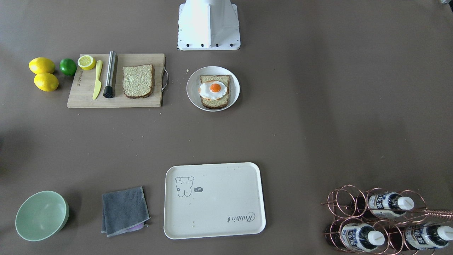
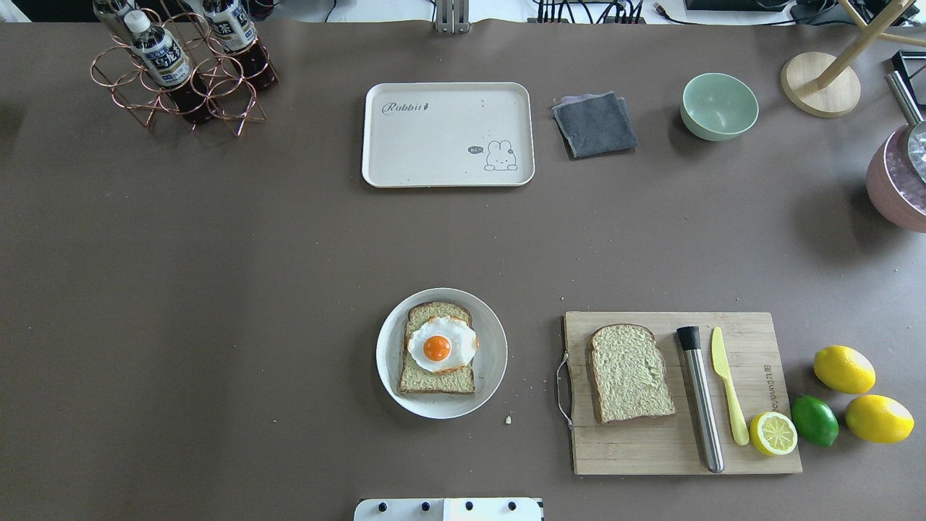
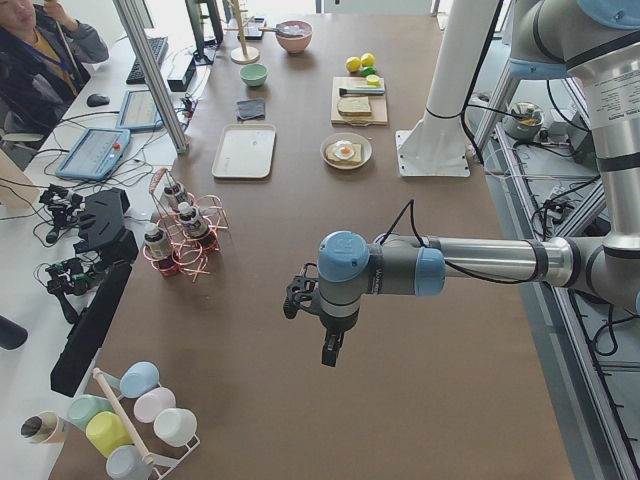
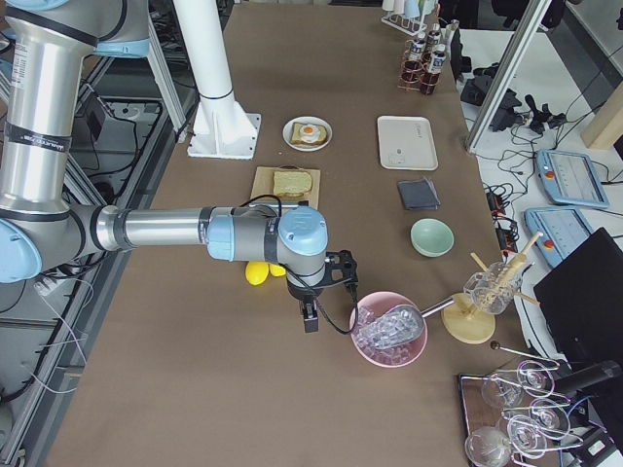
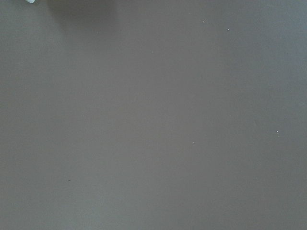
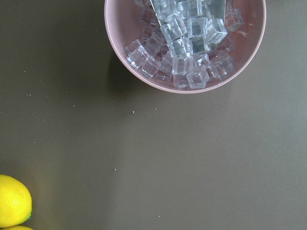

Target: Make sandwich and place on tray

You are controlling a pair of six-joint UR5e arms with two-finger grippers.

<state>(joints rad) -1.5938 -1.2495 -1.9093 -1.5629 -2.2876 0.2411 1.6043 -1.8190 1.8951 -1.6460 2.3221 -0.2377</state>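
Note:
One bread slice [image 2: 434, 380] lies on a round white plate [image 2: 494, 340] with the fried egg [image 2: 441, 345] on top. The second bread slice [image 2: 631, 373] lies on the wooden cutting board [image 2: 651, 449]. The cream tray [image 2: 434, 145] with the "Rabbit" script is bare at the far side. My left gripper [image 3: 330, 350] hangs over bare table far to the left, and shows only in the exterior left view. My right gripper [image 4: 308, 319] hangs far to the right beside a pink ice bowl [image 4: 389, 336], and shows only in the exterior right view. I cannot tell whether either is open or shut.
On the board lie a steel rod [image 2: 700, 398], a yellow knife [image 2: 727, 383] and a half lemon [image 2: 772, 433]. Two lemons [image 2: 843, 369] and a lime [image 2: 814, 420] sit to its right. A grey cloth [image 2: 595, 123], green bowl [image 2: 719, 106] and bottle rack [image 2: 181, 69] stand at the far side.

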